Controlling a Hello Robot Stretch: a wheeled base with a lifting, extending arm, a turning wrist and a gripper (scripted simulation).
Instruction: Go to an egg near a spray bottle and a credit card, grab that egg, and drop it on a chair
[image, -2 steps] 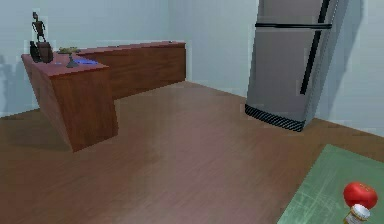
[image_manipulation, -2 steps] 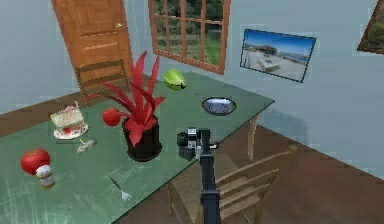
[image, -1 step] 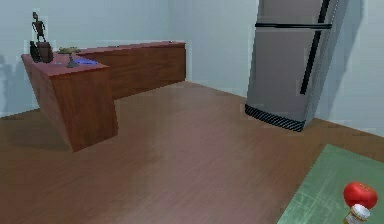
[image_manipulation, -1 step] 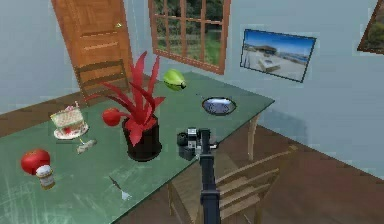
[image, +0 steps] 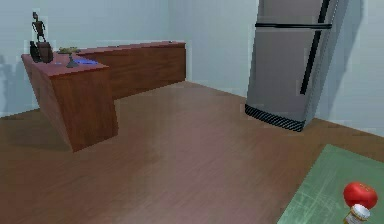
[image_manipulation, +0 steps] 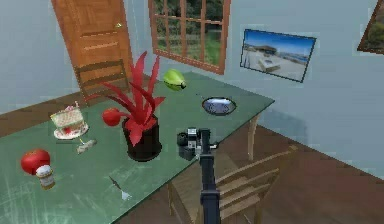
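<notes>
1. Wooden chair (image_manipulation: 240, 182) stands drawn up to the green counter (image_manipulation: 70, 200), probably the handiest drop spot; the arm (image_manipulation: 208, 190) rises over it.
2. Claw (image_manipulation: 184, 141) shows just right of the black pot (image_manipulation: 144, 146); whether its fingers are spread or pressed together I cannot tell, nor whether it holds anything.
3. That pot holds a red-leaved plant (image_manipulation: 140, 95); the dark bowl (image_manipulation: 218, 104) looks empty; a plate (image_manipulation: 70, 133) carries food.
4. Egg: its place cannot be told; a small pale thing (image_manipulation: 45, 172) just beside the red apple (image_manipulation: 35, 159) is too small to name.
</notes>
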